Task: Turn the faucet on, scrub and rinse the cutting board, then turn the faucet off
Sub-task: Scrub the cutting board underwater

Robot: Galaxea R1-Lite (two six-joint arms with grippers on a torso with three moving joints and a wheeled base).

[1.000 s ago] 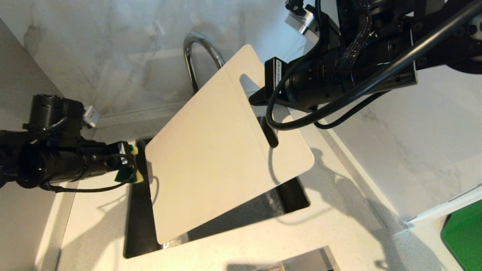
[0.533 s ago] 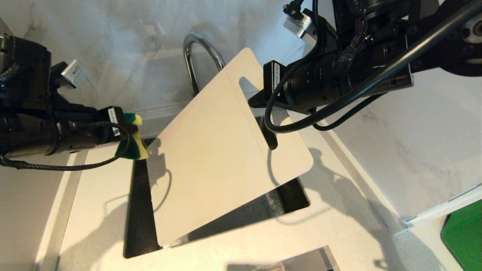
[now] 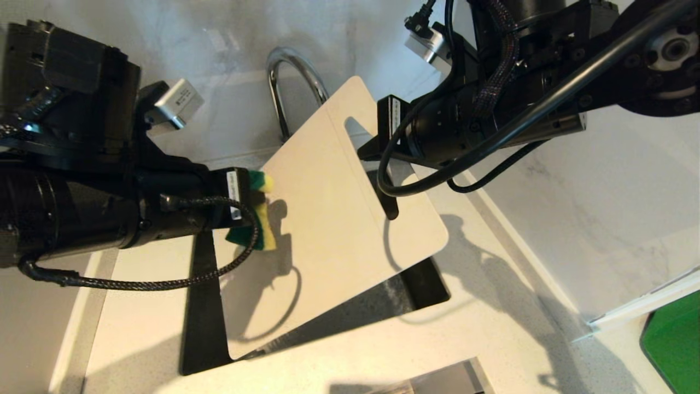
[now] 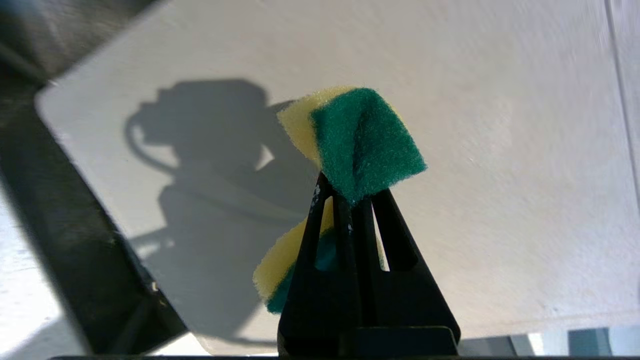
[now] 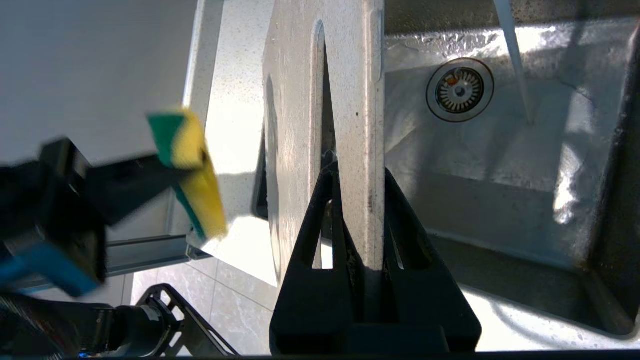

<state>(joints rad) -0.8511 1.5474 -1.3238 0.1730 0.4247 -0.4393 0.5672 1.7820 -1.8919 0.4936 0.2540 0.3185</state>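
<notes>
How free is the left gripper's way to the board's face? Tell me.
Probably free: the left gripper, shut on the sponge, is already at the cutting board, with nothing between them. The right gripper clamps the far handle edge.

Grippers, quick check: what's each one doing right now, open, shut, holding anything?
Left gripper: shut on the sponge, in front of the cutting board.
Right gripper: shut on the cutting board's edge by its handle slot, over the sink.

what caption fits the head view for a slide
Left gripper brings sponge to cutting board held by right gripper over sink.
</notes>
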